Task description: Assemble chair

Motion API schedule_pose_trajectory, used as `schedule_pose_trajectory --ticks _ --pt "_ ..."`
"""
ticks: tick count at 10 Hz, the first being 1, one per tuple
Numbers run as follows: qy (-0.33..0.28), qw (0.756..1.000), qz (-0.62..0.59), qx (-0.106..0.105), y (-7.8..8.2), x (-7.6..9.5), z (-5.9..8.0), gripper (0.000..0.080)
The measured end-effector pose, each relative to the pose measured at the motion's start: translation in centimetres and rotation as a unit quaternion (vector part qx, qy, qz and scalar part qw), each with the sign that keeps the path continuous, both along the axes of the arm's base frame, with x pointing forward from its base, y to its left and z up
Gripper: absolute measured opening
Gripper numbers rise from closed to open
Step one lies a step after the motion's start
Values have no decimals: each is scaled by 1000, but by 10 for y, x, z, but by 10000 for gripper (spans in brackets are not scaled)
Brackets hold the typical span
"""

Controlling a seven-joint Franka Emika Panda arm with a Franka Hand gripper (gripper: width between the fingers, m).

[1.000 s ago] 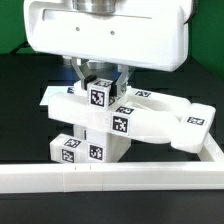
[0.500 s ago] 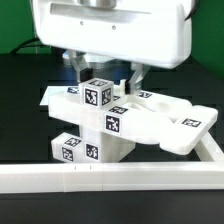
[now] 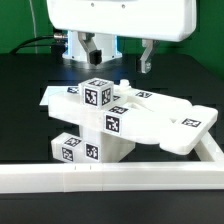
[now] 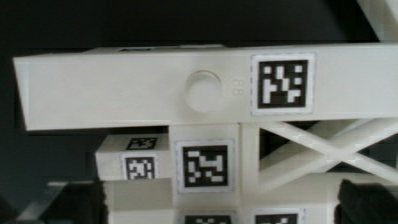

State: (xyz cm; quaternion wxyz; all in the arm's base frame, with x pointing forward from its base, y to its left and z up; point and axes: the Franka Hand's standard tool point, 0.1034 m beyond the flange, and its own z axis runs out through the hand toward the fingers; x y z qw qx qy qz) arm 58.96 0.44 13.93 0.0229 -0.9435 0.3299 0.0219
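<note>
Chair [image 3: 115,118] behind rail [image 3: 110,180] (table)

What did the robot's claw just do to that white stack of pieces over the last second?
The gripper let go of the top bar of the chair: its fingers, closed around the bar a second ago, spread apart and the arm moved up and to the side, now hanging clear above it. The stacked white pieces shifted slightly, and the L-shaped rail stayed where it was.

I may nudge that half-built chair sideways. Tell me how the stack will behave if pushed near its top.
The chair looks like rigid glossy plastic, so it should move as stiff blocks, not flex. Its wide seat part rests high on a narrower lower part, so a high push may tip it. The smooth surface could slip against the open gripper.
</note>
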Motion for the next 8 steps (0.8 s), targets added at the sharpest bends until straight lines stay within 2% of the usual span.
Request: schedule_pose_trajectory --ticks 3,4,5,7,8 --pt "0 1000 1 2 5 -2 1 648" --pt "-5 1000 14 13 28 -14 10 648" --pt "-6 999 25 19 41 -29 14 648" --pt "-18 1000 12 20 68 -52 6 648" --pt "-15 1000 17 19 64 -50 6 648"
